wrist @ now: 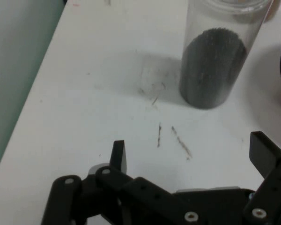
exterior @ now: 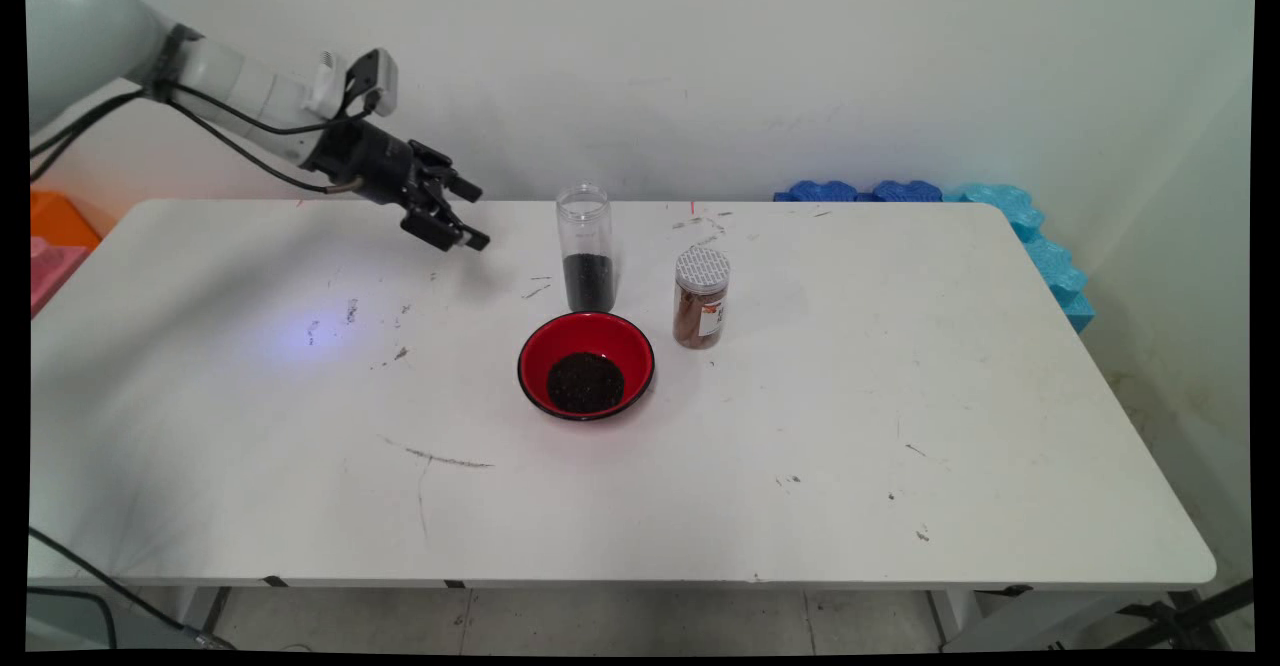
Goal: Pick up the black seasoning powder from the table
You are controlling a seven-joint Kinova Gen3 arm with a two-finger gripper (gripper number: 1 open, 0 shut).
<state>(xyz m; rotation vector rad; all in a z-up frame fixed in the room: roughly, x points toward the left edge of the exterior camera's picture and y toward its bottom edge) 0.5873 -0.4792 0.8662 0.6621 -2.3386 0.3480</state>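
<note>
My pincer (exterior: 468,214) hung empty above the table (exterior: 900,426), jaws apart, left of the clear jar (exterior: 585,246). The jar, about half full of dark grains, stood just behind the red bowl (exterior: 586,364). I judged any closing should stay level and square, since the tall jar could tip.

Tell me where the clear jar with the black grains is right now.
In the main view the clear jar stands upright near the table's far middle, just behind the red bowl, left of the brown spice jar.

The tool (exterior: 470,214) hung spread above the desk (exterior: 900,426), left of a clear jar (exterior: 585,246); red bowl (exterior: 586,364) and spice jar (exterior: 701,297) stood nearby.
</note>
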